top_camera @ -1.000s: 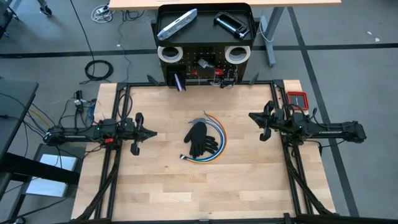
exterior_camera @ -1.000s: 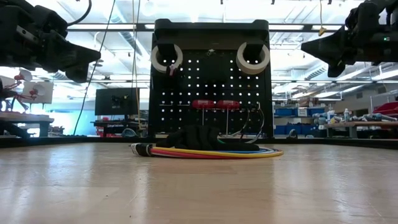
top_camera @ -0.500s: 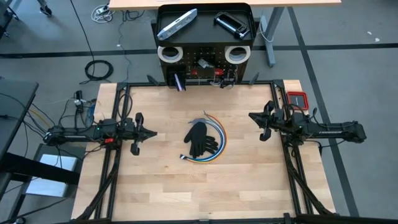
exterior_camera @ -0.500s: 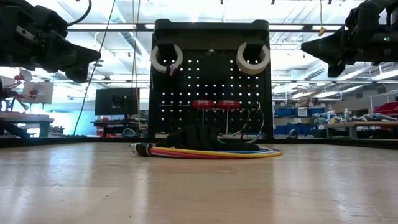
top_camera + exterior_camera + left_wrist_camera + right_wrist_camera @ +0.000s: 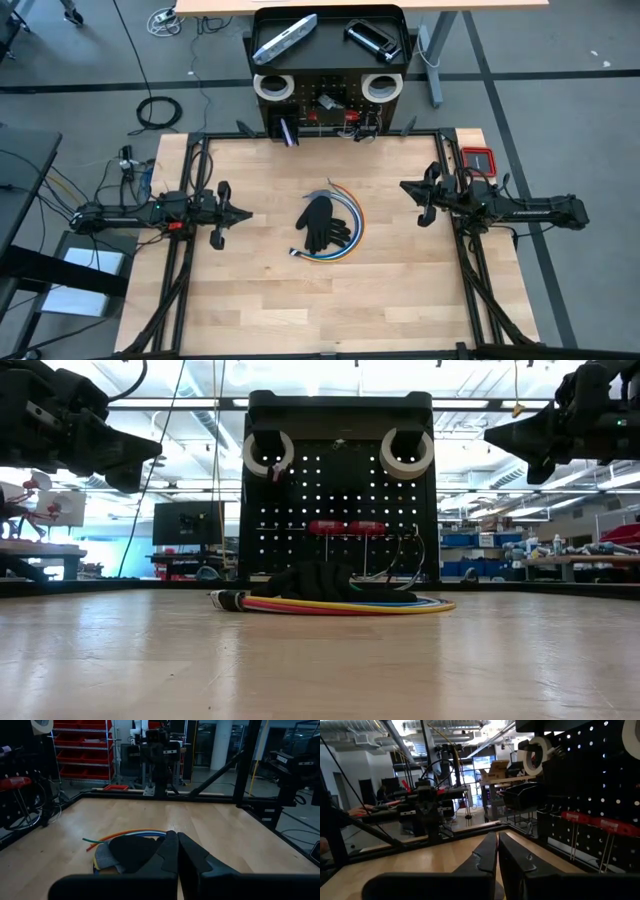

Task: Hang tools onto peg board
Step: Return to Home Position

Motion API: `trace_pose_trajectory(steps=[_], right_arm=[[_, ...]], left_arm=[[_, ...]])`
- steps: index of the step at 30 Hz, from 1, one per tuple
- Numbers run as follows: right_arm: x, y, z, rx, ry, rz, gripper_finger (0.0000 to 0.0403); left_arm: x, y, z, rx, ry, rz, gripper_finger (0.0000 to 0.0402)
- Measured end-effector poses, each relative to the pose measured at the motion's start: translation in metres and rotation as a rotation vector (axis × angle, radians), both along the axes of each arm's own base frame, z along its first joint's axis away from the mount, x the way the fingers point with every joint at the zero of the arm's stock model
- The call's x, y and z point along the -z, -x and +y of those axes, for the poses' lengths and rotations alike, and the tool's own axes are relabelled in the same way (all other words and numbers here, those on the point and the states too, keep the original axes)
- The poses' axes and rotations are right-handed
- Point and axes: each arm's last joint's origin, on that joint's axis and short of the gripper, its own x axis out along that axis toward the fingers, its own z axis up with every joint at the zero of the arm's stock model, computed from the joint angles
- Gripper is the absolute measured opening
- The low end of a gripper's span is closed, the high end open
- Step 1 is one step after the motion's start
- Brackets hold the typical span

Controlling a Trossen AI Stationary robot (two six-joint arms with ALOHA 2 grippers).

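The black peg board [image 5: 330, 110] stands upright at the table's far edge. Two white tape rolls [image 5: 268, 453] [image 5: 406, 453] hang on its upper pegs and red-handled tools [image 5: 346, 527] hang lower down. A silver-grey flat bar [image 5: 284, 38] and a black clamp [image 5: 372, 38] lie in its top tray. A black glove [image 5: 320, 222] rests on a coil of coloured cables [image 5: 350, 232] at the table's middle. My left gripper [image 5: 244, 213] is shut and level at the left side. My right gripper [image 5: 406, 187] is shut at the right side. Both hover above the table, holding nothing.
A red and black box [image 5: 478, 159] sits at the table's far right corner. Bare wood lies all around the glove and cables. Black frame rails [image 5: 180, 290] run along the table's left and right sides. A purple-handled tool [image 5: 288, 131] hangs high on the board.
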Motion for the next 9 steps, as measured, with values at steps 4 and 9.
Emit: trace_pose_trajectory(steps=[4, 9], right_arm=[[0.0, 0.0, 0.0, 0.0, 0.0, 0.0, 0.0027], [0.0, 0.0, 0.0, 0.0, 0.0, 0.0, 0.0028]], left_arm=[[-0.0001, 0.0, 0.0, 0.0, 0.0, 0.0, 0.0005], [-0.0001, 0.0, 0.0, 0.0, 0.0, -0.001, 0.0005]])
